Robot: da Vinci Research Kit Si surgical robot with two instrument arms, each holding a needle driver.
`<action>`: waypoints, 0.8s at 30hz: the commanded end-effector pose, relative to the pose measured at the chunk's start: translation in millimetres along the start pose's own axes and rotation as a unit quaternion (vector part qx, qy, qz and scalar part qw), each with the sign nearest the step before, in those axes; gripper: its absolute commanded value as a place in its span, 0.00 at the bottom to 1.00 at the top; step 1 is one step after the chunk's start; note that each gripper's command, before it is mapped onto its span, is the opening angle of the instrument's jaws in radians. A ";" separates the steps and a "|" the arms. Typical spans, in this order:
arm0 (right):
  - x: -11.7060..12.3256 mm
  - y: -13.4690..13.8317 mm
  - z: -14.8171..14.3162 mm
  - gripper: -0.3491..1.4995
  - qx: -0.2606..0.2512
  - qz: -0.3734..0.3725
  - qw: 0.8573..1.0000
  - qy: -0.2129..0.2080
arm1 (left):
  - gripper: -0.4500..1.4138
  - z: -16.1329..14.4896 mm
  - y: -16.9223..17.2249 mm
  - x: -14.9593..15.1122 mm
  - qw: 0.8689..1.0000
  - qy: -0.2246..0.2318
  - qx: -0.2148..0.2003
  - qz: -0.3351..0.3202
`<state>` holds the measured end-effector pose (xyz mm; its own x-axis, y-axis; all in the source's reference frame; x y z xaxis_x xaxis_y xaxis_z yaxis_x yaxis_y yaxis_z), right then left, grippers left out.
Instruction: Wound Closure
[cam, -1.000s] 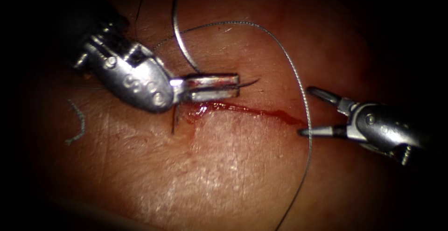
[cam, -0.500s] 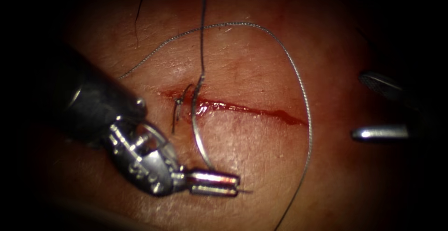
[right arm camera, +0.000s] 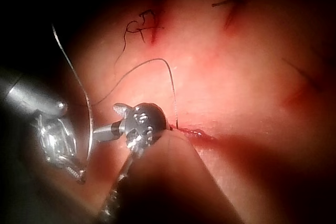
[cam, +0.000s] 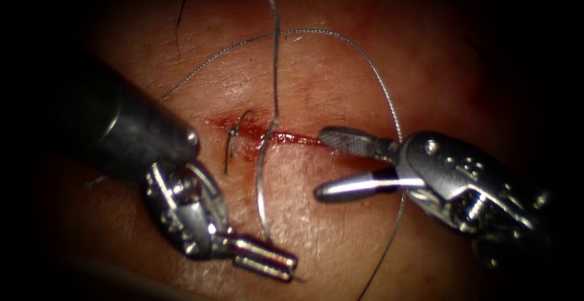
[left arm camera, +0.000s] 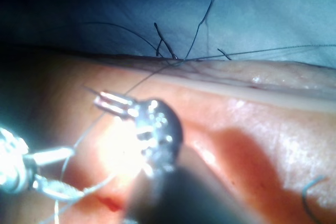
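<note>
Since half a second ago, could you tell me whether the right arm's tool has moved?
Yes. The right tool has come in leftward, jaws open and empty, over the right part of the cut.

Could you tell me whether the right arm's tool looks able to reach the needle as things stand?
Probably yes. The right tool sits open over the cut, holding nothing, and only bare tissue lies between it and the needle, which the left tool grips near its tip, free of the tissue.

Surgical practice bench (2 tools (cam: 316, 182) over cut tissue (cam: 316, 228))
</note>
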<state>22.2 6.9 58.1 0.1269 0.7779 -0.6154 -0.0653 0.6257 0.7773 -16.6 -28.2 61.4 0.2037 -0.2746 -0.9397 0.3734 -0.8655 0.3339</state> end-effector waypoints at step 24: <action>-1.8 2.2 6.7 0.63 0.156 0.135 0.975 0.086 | 0.00 0.6 -0.1 -1.0 1.000 0.011 -0.006 0.025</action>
<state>27.7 6.8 61.4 -0.0284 0.9276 -0.3724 0.2317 0.3685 0.9003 -17.3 -27.5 61.7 0.2432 -0.3110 -0.9188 0.3717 -0.8450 0.3844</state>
